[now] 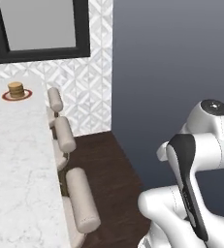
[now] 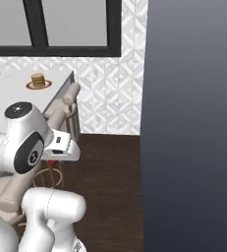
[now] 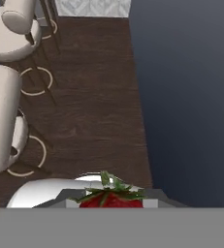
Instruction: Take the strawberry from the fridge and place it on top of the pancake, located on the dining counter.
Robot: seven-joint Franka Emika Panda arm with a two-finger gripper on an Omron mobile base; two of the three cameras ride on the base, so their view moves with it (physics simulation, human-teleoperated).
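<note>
A red strawberry [image 3: 111, 197] with green leaves sits at the bottom of the hand view, and my gripper [image 3: 111, 205] is shut on it, facing down at the dark wood floor. The fingertips show on either side of the fruit. The pancake [image 1: 16, 89] [image 2: 38, 79], a small tan stack on a red-rimmed plate [image 1: 6, 97], rests at the far end of the white marble dining counter [image 1: 16, 164] [image 2: 7, 98]. My arm is folded close to the base, well short of the plate. A tall dark grey face [image 1: 181, 58] [image 2: 193, 123] stands on the right; I cannot tell whether it is the fridge.
Beige padded stools [image 1: 79, 198] [image 2: 61, 110] [image 3: 7, 116] line the counter's near side, between the arm and the counter. A white patterned wall [image 1: 84, 92] with a black-framed window [image 2: 61, 24] closes the far end. Dark wood floor [image 3: 94, 97] runs between the stools and the grey face.
</note>
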